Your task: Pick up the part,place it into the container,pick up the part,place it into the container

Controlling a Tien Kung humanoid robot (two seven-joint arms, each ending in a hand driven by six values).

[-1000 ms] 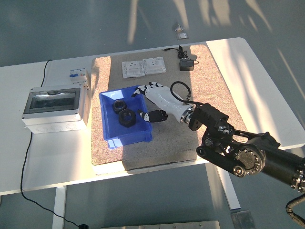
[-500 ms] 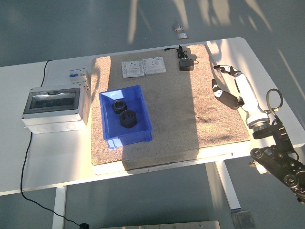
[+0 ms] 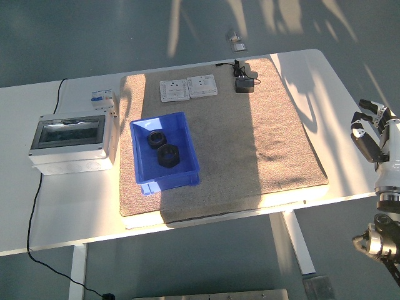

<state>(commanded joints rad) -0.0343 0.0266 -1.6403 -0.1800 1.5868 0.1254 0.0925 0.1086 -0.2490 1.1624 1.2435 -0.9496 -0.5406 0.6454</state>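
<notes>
Retreat defines this moment: the right robot hand (image 3: 374, 134) has swung from over the blue bin (image 3: 164, 153) to the tabletop's (image 3: 69, 200) right edge, fingers loosely curled, empty. Both black ring parts (image 3: 162, 148) lie inside the bin, so the task looks complete.

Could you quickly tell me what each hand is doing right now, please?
Left hand: not in view.
Right hand: fingers loosely curled, holding nothing, off the table's right edge.
</notes>
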